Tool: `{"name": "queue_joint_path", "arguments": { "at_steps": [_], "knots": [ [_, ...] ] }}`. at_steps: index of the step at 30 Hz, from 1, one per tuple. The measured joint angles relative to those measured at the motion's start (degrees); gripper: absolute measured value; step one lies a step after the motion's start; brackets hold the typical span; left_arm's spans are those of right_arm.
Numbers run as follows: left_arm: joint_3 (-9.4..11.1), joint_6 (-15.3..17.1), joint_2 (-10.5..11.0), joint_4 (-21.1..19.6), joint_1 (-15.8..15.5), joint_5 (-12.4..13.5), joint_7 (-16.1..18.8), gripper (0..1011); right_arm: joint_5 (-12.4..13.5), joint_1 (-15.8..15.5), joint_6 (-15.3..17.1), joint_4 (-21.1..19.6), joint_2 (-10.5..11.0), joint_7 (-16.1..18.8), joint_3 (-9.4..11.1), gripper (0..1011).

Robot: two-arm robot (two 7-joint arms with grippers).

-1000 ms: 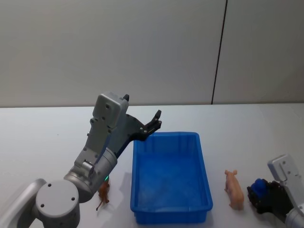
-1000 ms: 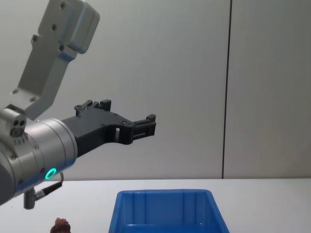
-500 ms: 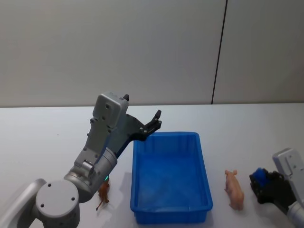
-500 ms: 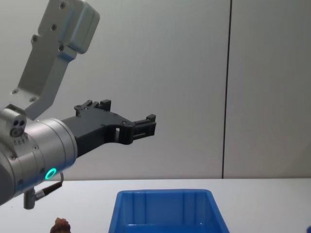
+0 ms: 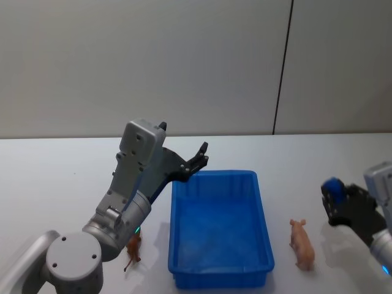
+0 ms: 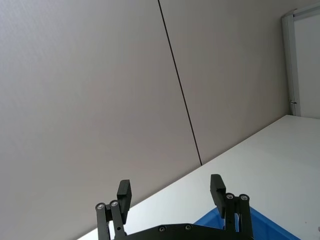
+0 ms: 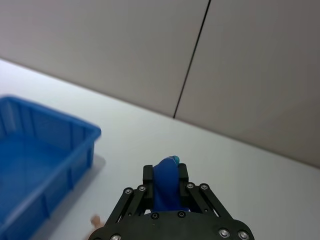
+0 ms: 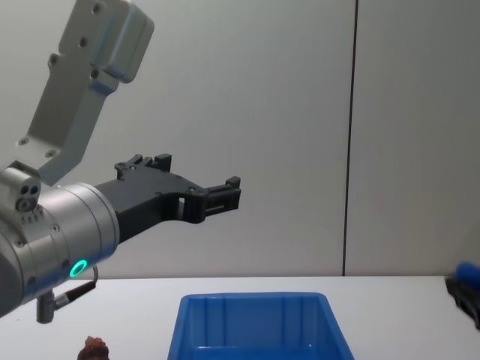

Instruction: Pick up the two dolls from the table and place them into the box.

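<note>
Head view: my right claw [image 5: 336, 199] pinches a small blue doll [image 5: 331, 185], the bright blue rectangular plastic bin [image 5: 264, 220] at its nine o'clock, my spread left claw [image 5: 205, 153] raised by the bin's eleven o'clock corner

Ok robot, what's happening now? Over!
Right gripper shut on blue toy, hovering right of box. Left gripper open, hovering by box. Pink pig, brown toy on table.

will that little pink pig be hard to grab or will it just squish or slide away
Probably light: the pink pig is small beside the box. It keeps a crisp moulded shape with a distinct snout and legs, so it is likely stiff, not squishy. Its rounded, smooth-looking body on the slick table could skid or tip if nudged.
</note>
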Motion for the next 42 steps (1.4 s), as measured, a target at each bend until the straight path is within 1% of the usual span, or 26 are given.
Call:
{"name": "queue_joint_path", "arguments": {
  "at_steps": [3, 5, 6, 8, 14, 18, 21, 27, 28, 30, 31, 32, 35, 37, 42],
  "knots": [
    [0.00, 0.00, 0.00, 0.00, 0.00, 0.00, 0.00, 1001, 0.67, 0.65, -0.97, -0.49, -0.40, 0.45, 0.02, 258],
    [0.00, 0.00, 0.00, 0.00, 0.00, 0.00, 0.00, 1001, 1.71, 1.63, -2.16, -1.11, -1.01, 1.38, 0.01, 243],
    [0.00, 0.00, 0.00, 0.00, 0.00, 0.00, 0.00, 1001, 1.71, 1.63, -2.16, -1.11, -1.01, 1.38, 0.01, 236],
    [0.00, 0.00, 0.00, 0.00, 0.00, 0.00, 0.00, 1001, 2.82, 2.60, -2.92, -1.61, -1.69, 2.62, -0.14, 224],
    [0.00, 0.00, 0.00, 0.00, 0.00, 0.00, 0.00, 1001, 4.67, 4.49, -3.33, -2.29, -3.06, 5.21, -0.63, 193],
    [0.00, 0.00, 0.00, 0.00, 0.00, 0.00, 0.00, 1001, 5.92, 5.72, -2.82, -2.62, -4.01, 7.35, -1.02, 178],
    [0.00, 0.00, 0.00, 0.00, 0.00, 0.00, 0.00, 1001, 6.94, 7.05, -1.57, -2.85, -4.96, 9.53, -1.53, 163],
    [0.00, 0.00, 0.00, 0.00, 0.00, 0.00, 0.00, 1001, 7.97, 8.96, 1.47, -2.92, -6.21, 12.91, -2.31, 156],
    [0.00, 0.00, 0.00, 0.00, 0.00, 0.00, 0.00, 1001, 8.11, 9.58, 2.67, -2.92, -6.56, 14.05, -2.56, 156],
    [0.00, 0.00, 0.00, 0.00, 0.00, 0.00, 0.00, 1001, 8.13, 10.00, 3.84, -2.90, -6.79, 15.00, -2.74, 156],
    [0.00, 0.00, 0.00, 0.00, 0.00, 0.00, 0.00, 1001, 8.10, 10.56, 5.18, -2.80, -7.05, 16.05, -2.96, 156],
    [0.00, 0.00, 0.00, 0.00, 0.00, 0.00, 0.00, 1001, 8.05, 10.78, 5.53, -2.74, -7.14, 16.33, -3.06, 156],
    [0.00, 0.00, 0.00, 0.00, 0.00, 0.00, 0.00, 1001, 7.34, 11.62, 8.06, -2.47, -7.47, 18.17, -3.51, 156],
    [0.00, 0.00, 0.00, 0.00, 0.00, 0.00, 0.00, 1001, 6.89, 11.94, 9.03, -2.34, -7.56, 18.90, -3.69, 156],
    [0.00, 0.00, 0.00, 0.00, 0.00, 0.00, 0.00, 1001, 4.73, 12.89, 12.37, -1.73, -7.68, 21.00, -4.43, 156]
  ]
}}
